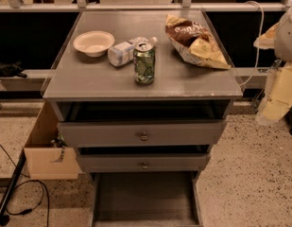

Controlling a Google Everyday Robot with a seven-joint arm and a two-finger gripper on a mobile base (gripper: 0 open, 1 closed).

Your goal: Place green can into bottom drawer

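The green can (144, 63) stands upright on the grey cabinet top (89, 79), near the middle, with its silver top and pull tab showing. The bottom drawer (145, 197) is pulled out, and its dark grey interior holds nothing I can see. My gripper (273, 103) is a pale blurred shape at the right edge of the view, beside the cabinet's right side and above top level, well apart from the can.
A pale plastic bottle (123, 52) lies just behind the can. A white bowl (93, 42) sits at the back left and a chip bag (197, 41) at the back right. The two upper drawers (143, 135) with brass knobs are slightly out. A cardboard box (46, 150) stands left of the cabinet.
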